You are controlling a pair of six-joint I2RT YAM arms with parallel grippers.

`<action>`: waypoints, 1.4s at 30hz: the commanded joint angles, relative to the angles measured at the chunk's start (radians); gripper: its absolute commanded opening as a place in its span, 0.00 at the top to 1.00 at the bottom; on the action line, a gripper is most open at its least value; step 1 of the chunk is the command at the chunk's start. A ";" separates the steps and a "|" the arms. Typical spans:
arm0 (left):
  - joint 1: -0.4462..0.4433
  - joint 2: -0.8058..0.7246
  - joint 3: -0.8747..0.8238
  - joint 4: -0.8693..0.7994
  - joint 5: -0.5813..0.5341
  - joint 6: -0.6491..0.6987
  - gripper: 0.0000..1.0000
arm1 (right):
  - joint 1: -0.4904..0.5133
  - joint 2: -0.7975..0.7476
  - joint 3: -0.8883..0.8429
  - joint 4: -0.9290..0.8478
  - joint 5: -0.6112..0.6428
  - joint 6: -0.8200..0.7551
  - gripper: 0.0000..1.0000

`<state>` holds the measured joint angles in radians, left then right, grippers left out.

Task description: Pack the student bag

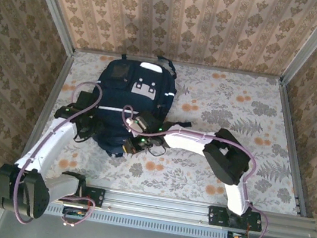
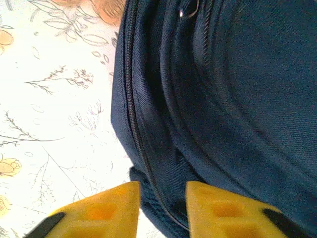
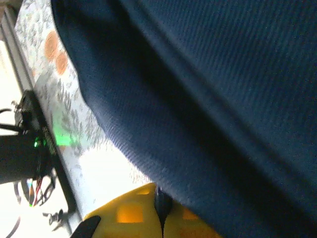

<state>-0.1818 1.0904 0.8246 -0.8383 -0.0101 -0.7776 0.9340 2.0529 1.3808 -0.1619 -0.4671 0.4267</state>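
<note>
The student bag, navy blue with white patches and thin white trim, lies flat at the table's left centre. My left gripper is at its lower left edge. In the left wrist view that gripper is open, its yellow fingers standing either side of the bag's zipper seam. My right gripper sits at the bag's near edge. Up close this gripper is shut, with a small dark bit of the bag pinched between its tips.
A floral cloth covers the table, with free room to the right of the bag. The right arm's forearm lies across the middle. A metal rail runs along the near edge, and patterned walls close in the other three sides.
</note>
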 commanded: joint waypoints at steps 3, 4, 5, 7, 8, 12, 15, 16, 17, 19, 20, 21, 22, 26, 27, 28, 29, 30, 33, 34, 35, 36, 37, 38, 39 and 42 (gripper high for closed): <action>0.008 -0.118 -0.009 -0.034 0.082 -0.073 0.59 | 0.008 0.088 0.122 0.120 0.089 0.144 1.00; 0.008 -0.143 -0.038 -0.013 0.116 -0.109 0.58 | 0.011 0.094 0.127 0.131 0.093 0.153 1.00; 0.008 -0.167 -0.065 0.005 0.146 -0.149 0.57 | 0.011 0.097 0.131 0.137 0.095 0.159 1.00; 0.009 -0.206 -0.131 0.064 0.212 -0.233 0.56 | 0.016 0.102 0.133 0.141 0.098 0.159 1.00; 0.008 -0.217 -0.158 0.091 0.229 -0.267 0.56 | 0.016 0.103 0.130 0.143 0.098 0.160 1.00; 0.002 -0.209 -0.235 0.186 0.249 -0.348 0.54 | 0.019 0.107 0.114 0.157 0.093 0.171 1.00; 0.002 -0.167 -0.257 0.228 0.229 -0.362 0.53 | 0.020 0.107 0.101 0.167 0.085 0.175 1.00; 0.007 -0.155 -0.265 0.245 0.222 -0.364 0.54 | 0.020 0.107 0.098 0.167 0.082 0.172 1.00; 0.012 -0.145 -0.269 0.269 0.228 -0.362 0.55 | 0.022 0.108 0.095 0.164 0.081 0.168 1.00; 0.012 -0.138 -0.256 0.289 0.231 -0.354 0.57 | 0.023 0.106 0.085 0.161 0.080 0.164 1.00; 0.010 -0.143 -0.248 0.286 0.231 -0.349 0.58 | 0.023 0.104 0.080 0.162 0.081 0.164 1.00; 0.009 -0.156 -0.241 0.285 0.231 -0.340 0.58 | 0.023 0.101 0.076 0.163 0.080 0.164 1.00; 0.008 -0.175 -0.236 0.281 0.232 -0.329 0.59 | 0.023 0.099 0.072 0.163 0.081 0.165 1.00; 0.014 -0.267 -0.242 0.263 0.226 -0.300 0.58 | 0.023 0.102 0.081 0.159 0.081 0.161 1.00; 0.016 -0.277 -0.246 0.257 0.221 -0.300 0.58 | 0.023 0.103 0.084 0.159 0.080 0.162 1.00; 0.019 -0.282 -0.254 0.261 0.219 -0.298 0.58 | 0.023 0.104 0.088 0.160 0.079 0.162 1.00; 0.020 -0.274 -0.262 0.270 0.220 -0.300 0.58 | 0.023 0.108 0.091 0.160 0.080 0.164 1.00; 0.023 -0.260 -0.266 0.278 0.226 -0.303 0.58 | 0.023 0.111 0.093 0.160 0.080 0.166 1.00; 0.026 -0.202 -0.274 0.354 0.264 -0.287 0.58 | 0.023 0.116 0.097 0.156 0.080 0.167 1.00; 0.025 -0.177 -0.272 0.373 0.269 -0.280 0.58 | 0.024 0.115 0.097 0.156 0.081 0.167 1.00; 0.027 -0.158 -0.274 0.387 0.269 -0.274 0.58 | 0.024 0.115 0.098 0.156 0.081 0.167 1.00; 0.029 -0.137 -0.275 0.401 0.268 -0.269 0.58 | 0.023 0.116 0.098 0.155 0.081 0.167 1.00; 0.031 -0.116 -0.278 0.418 0.271 -0.266 0.59 | 0.025 0.116 0.100 0.153 0.078 0.167 1.00; 0.031 -0.102 -0.283 0.438 0.276 -0.264 0.60 | 0.024 0.118 0.102 0.151 0.076 0.165 1.00; 0.031 -0.086 -0.287 0.454 0.278 -0.263 0.63 | 0.025 0.119 0.101 0.146 0.076 0.163 1.00; 0.033 -0.056 -0.294 0.467 0.270 -0.247 0.77 | 0.025 0.121 0.106 0.112 0.085 0.145 1.00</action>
<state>-0.1558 1.0183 0.5476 -0.4164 0.2504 -1.0592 0.9600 2.1502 1.4689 -0.0288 -0.4213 0.5819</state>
